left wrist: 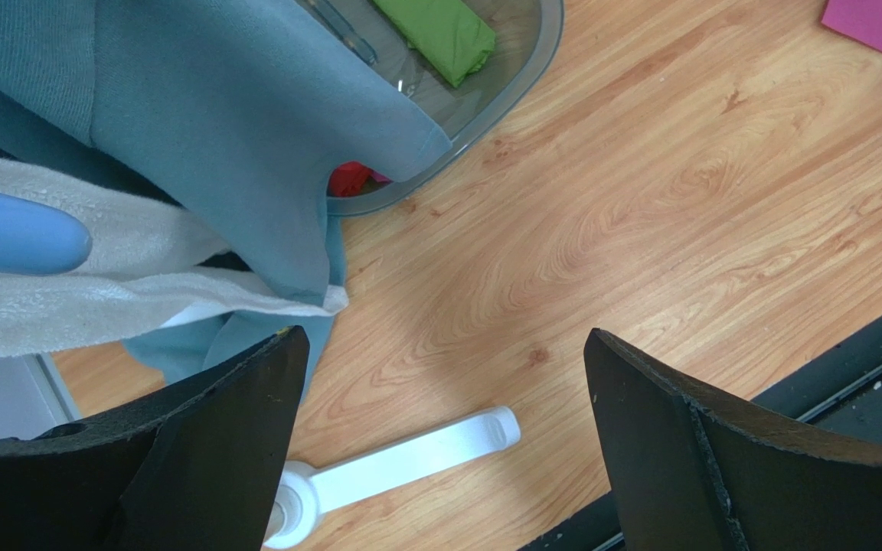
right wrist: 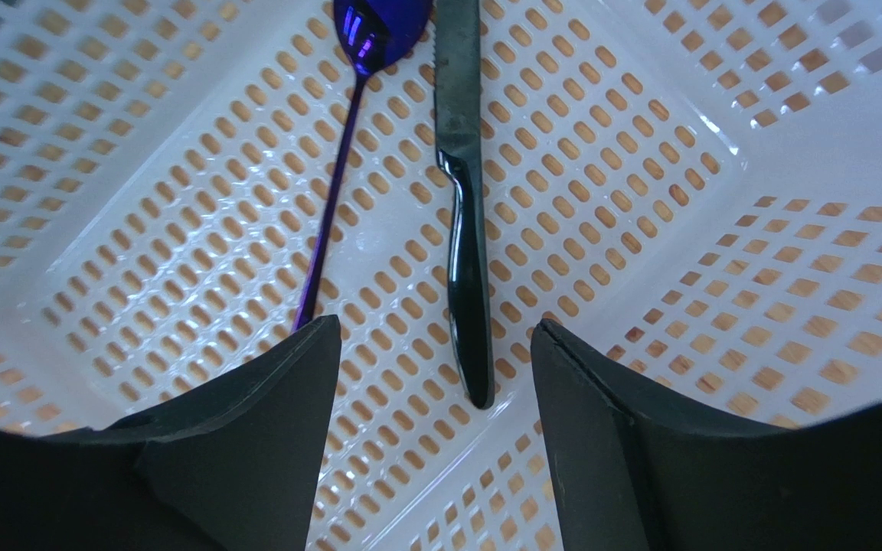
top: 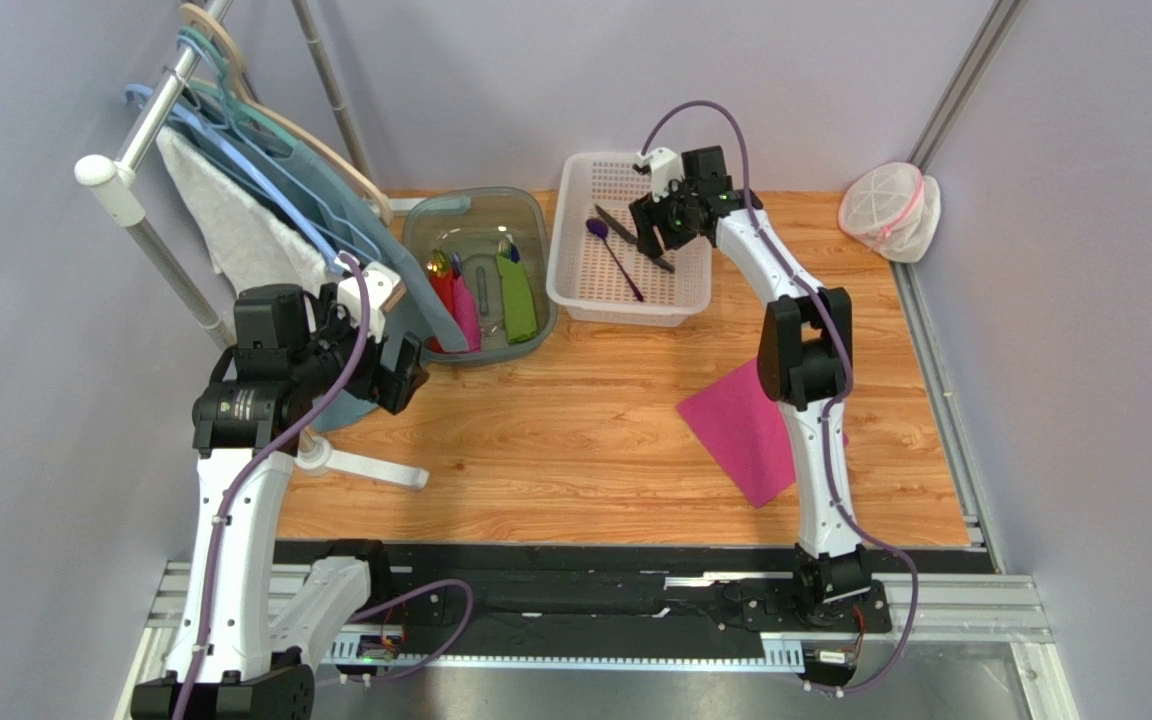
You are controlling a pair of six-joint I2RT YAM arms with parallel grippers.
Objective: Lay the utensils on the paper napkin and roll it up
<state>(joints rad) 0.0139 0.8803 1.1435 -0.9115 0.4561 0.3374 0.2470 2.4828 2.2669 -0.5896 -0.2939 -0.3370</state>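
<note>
The white basket (top: 585,285) at the back holds the utensils: a dark purple spoon (top: 615,258) and a black knife (top: 630,237), lying side by side. In the right wrist view the knife (right wrist: 463,230) points away from me beside the spoon (right wrist: 348,115). My right gripper (right wrist: 434,344) is low inside the basket (right wrist: 756,149), open, with the end of the knife's handle between its fingers and a gap on each side. The magenta paper napkin (top: 740,428) lies flat on the table beside the right arm, nothing on it. My left gripper (left wrist: 446,356) hangs open and empty over bare wood at the left.
A grey tub (top: 425,225) with green, pink and red items stands left of the basket. A clothes rack (top: 132,143) with hangers, a white cloth and blue fabric fills the back left; its white foot (top: 364,468) lies on the table. A clear bag (top: 890,207) sits at the back right.
</note>
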